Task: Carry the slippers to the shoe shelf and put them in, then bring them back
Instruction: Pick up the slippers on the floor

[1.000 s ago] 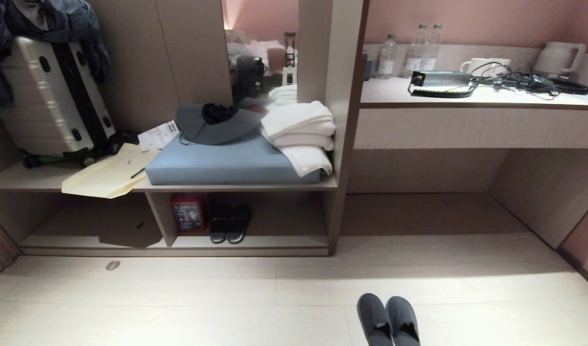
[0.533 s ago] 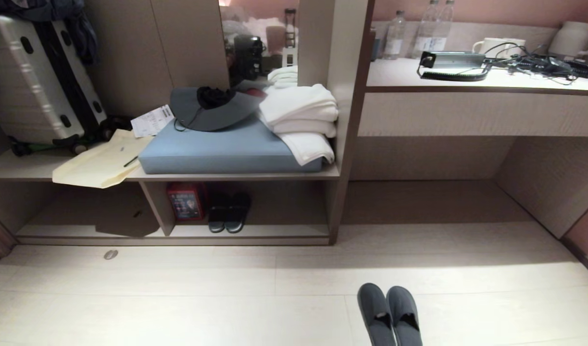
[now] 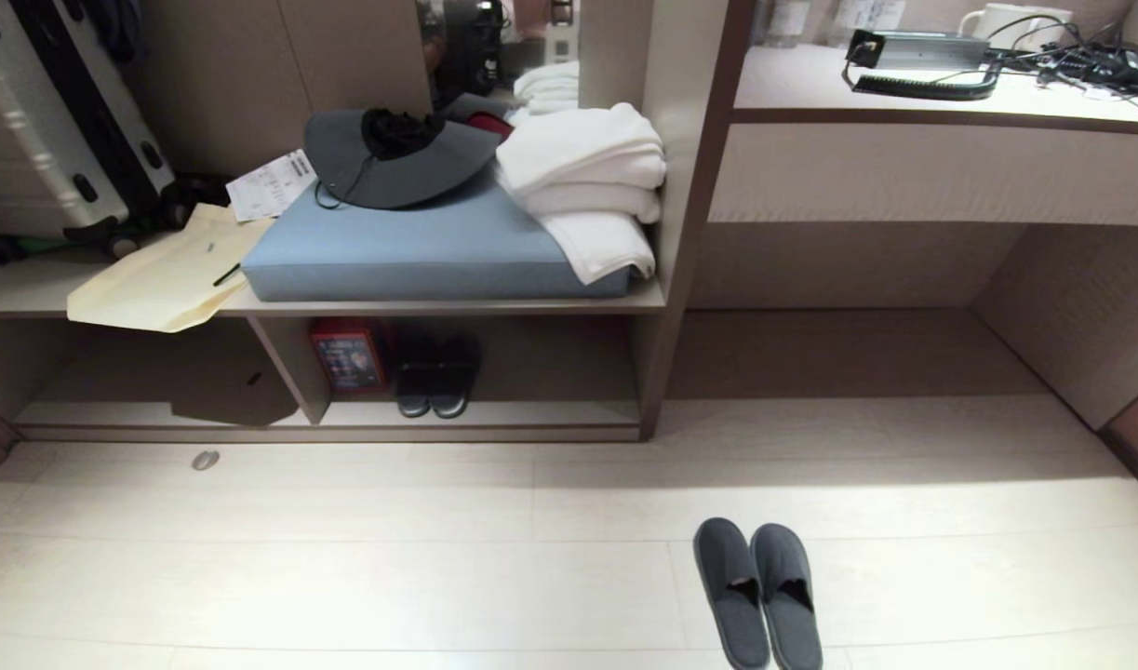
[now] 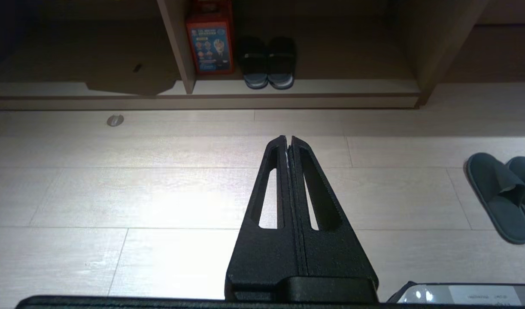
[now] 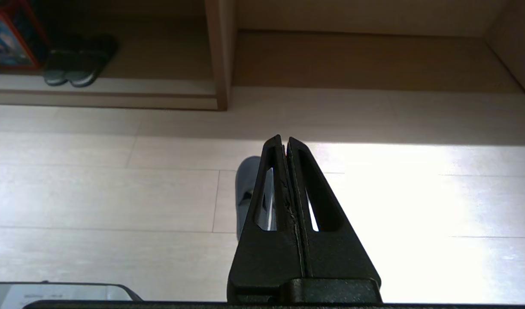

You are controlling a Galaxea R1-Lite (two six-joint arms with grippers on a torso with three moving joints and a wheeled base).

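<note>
Slippers (image 3: 759, 594), a dark grey flat pair, side by side and touching on pale floorboards (image 3: 345, 577), toes toward the furniture, low in the head view and right of centre. Well apart from the shoe shelf (image 3: 494, 414), a low open compartment under a bench, up and to the left. Inside that compartment: a chunkier black pair (image 3: 438, 377) beside a red box (image 3: 347, 354). On the bench above: a blue cushion (image 3: 429, 251), a grey hat (image 3: 392, 158), folded white towels (image 3: 587, 177), a cream paper bag (image 3: 159, 274), a silver suitcase (image 3: 47, 140). Further right, a desk counter (image 3: 941, 102) with cables and mugs. Left gripper (image 4: 288, 139) hanging over bare floor, fingers pressed together, holding nothing. Right gripper (image 5: 284, 139) likewise closed and empty, above the floor, one slipper partly hidden behind it.
</note>
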